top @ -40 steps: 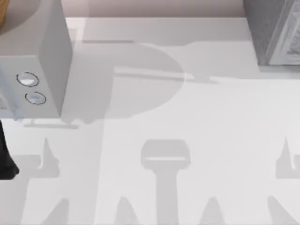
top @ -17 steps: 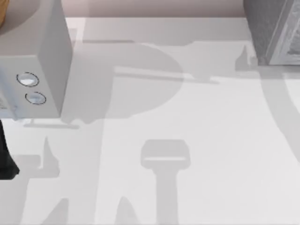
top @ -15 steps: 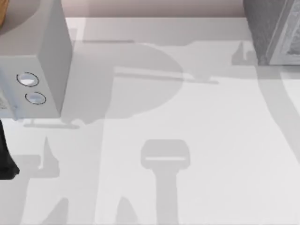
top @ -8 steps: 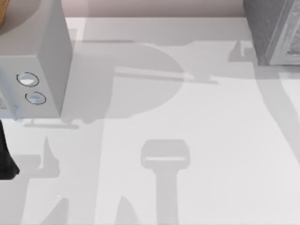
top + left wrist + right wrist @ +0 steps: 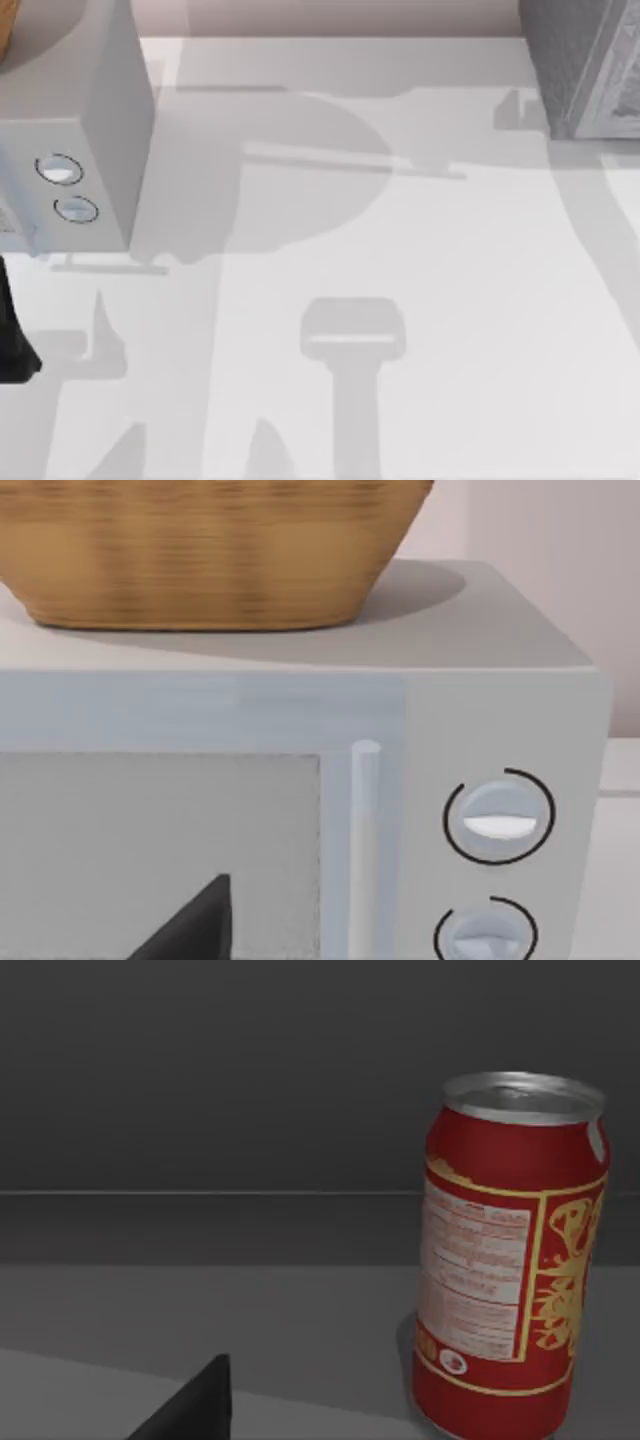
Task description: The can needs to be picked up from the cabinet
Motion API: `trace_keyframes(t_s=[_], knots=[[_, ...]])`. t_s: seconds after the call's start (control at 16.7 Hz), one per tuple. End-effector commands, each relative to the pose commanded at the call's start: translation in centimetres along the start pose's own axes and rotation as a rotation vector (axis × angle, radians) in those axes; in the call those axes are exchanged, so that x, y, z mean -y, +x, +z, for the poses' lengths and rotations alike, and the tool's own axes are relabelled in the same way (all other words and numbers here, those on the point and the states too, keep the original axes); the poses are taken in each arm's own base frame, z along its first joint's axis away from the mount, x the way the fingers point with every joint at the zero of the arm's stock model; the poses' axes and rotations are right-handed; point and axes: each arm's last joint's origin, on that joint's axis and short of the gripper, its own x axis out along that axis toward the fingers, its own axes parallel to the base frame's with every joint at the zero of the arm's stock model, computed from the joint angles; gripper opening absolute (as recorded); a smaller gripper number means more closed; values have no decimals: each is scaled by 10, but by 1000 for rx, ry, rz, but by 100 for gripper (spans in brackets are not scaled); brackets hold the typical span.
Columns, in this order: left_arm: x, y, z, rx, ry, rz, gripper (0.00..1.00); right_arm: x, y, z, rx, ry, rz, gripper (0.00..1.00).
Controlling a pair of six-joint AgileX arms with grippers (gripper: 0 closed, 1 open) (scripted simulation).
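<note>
Dark smooth shelf (image 5: 250,1310), cylindrical can (image 5: 510,1250)

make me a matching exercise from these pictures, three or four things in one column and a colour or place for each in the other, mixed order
Things:
1. small red cylindrical can with a silvery top
2. woven tan wicker basket
3. round pale dial knobs
4. dark grey cabinet

Places:
A. on top of the light grey microwave
B. at the top view's right far corner of the table
C. standing upright on a dark grey shelf before a dark wall
D. on the microwave's front, beside its door

Pairs: 1-C, 2-A, 3-D, 4-B
</note>
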Motion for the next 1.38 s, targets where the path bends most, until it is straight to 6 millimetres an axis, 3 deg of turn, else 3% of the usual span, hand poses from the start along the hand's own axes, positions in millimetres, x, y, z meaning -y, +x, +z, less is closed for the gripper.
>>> trace_keyframes(t_s=[0.3, 0.72, 1.02, 1.38], knots=[[0, 0, 0, 0, 0, 0, 100, -1, 5, 0, -2, 0, 2, 100], [0, 0, 0, 0, 0, 0, 100, 0, 57, 0, 0, 0, 0, 100], [0, 0, 0, 0, 0, 0, 100, 0, 60, 0, 0, 0, 0, 100], [0, 0, 0, 0, 0, 0, 100, 0, 60, 0, 0, 0, 0, 55]])
